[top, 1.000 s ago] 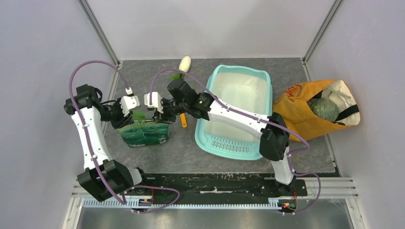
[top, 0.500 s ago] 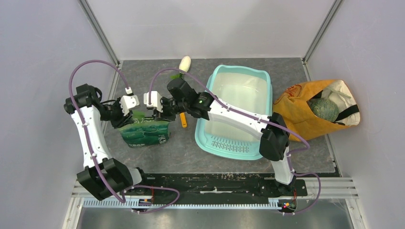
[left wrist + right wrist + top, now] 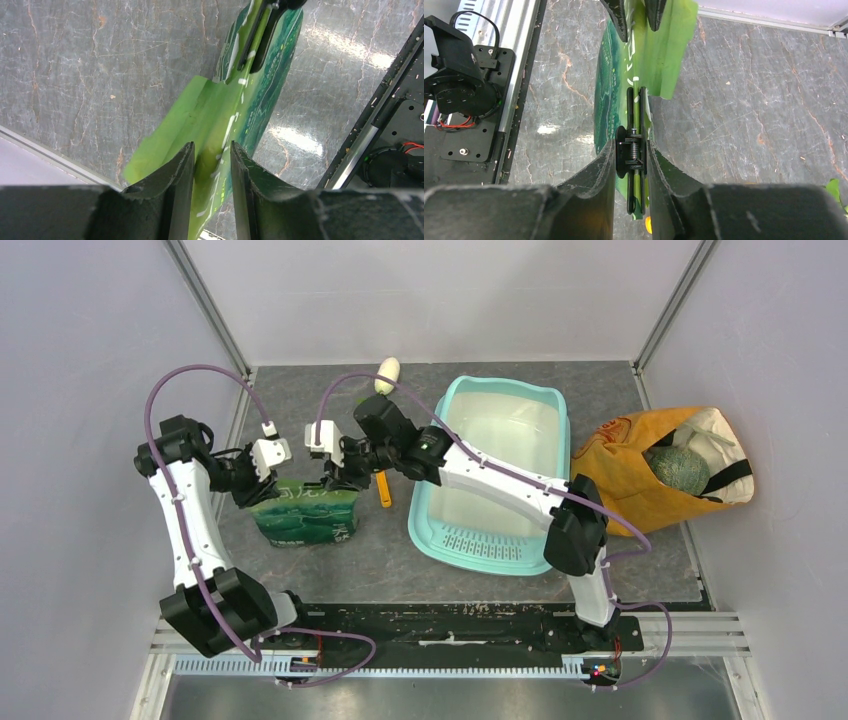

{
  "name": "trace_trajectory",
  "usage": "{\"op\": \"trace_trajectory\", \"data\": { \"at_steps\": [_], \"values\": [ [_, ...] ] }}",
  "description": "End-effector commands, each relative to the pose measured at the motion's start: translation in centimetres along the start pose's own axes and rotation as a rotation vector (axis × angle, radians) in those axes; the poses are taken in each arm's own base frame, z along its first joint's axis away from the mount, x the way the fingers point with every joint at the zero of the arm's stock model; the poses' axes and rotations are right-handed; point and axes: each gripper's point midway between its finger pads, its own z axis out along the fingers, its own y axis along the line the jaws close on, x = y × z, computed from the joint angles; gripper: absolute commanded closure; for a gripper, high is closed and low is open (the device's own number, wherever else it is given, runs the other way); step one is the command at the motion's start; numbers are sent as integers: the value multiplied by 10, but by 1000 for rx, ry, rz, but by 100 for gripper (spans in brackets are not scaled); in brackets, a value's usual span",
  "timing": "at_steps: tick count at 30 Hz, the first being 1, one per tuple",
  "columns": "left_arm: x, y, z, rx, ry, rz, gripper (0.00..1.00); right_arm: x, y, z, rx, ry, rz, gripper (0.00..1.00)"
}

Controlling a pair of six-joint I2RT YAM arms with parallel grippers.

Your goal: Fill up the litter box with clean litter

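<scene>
Surface (image 3: 380, 565) is grey and marbled. The litter box (image 3: 500, 425) sits right of centre with its white basin bare, so filling has not begun. To its right lies an orange bag (image 3: 625, 480), well apart from the work. Left of the box the green pouch (image 3: 305, 520) stands upright. No litter shows anywhere; presumably it is inside the pouch.

Both arms meet over the pouch top. The left tool (image 3: 210, 150) pinches the light green flap at one end of the mouth. The right tool (image 3: 630, 150) is pressed onto a black spring clip (image 3: 635, 107) that clamps the mouth further along. An orange scoop (image 3: 384, 490) lies between pouch and box, partly under the right arm.

As I judge it, the clip has to come off, and a skewed pull could drag the pouch over, since only a thin flap steadies it. That flap could slip or tear out of the left tool. The clip could also squirt from the right tool. A toppled open pouch would spill litter onto the surface, not into the box.
</scene>
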Motion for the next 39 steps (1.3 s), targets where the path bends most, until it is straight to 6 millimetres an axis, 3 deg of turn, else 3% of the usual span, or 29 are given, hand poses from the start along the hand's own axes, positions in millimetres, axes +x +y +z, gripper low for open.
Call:
{"op": "trace_trajectory", "data": {
  "at_steps": [1, 4, 11, 15, 19, 21, 24, 25, 31, 35, 39],
  "values": [
    [-10, 10, -4, -27, -45, 24, 61, -101, -29, -70, 111, -223, -88, 100],
    [-8, 9, -2, -19, -43, 31, 61, -106, -29, -76, 102, -233, -86, 100],
    [-6, 3, 1, 2, -44, 54, 61, -96, -17, -81, 60, -209, -56, 100],
    [-6, -9, 4, 43, -59, 132, 60, -81, -16, -70, 42, -182, -38, 100],
    [-9, -9, 7, 47, -77, 150, 61, -61, -17, -55, 28, -136, -27, 100],
    [-8, -7, 7, 53, -75, 142, 62, -53, -18, -51, 26, -118, -21, 91],
    [-8, -8, 6, 67, -72, 131, 62, -48, -19, -49, 34, -103, -8, 61],
    [-8, -9, 5, 70, -71, 132, 62, -47, -19, -49, 35, -103, -10, 56],
    [-9, -9, 5, 68, -75, 130, 62, -45, -21, -46, 42, -94, -14, 45],
    [-8, -10, 6, 70, -76, 125, 62, -38, -19, -47, 34, -67, -22, 28],
    [-9, -9, 6, 69, -75, 125, 62, -39, -11, -53, 17, -65, -26, 21]
  ]
}}
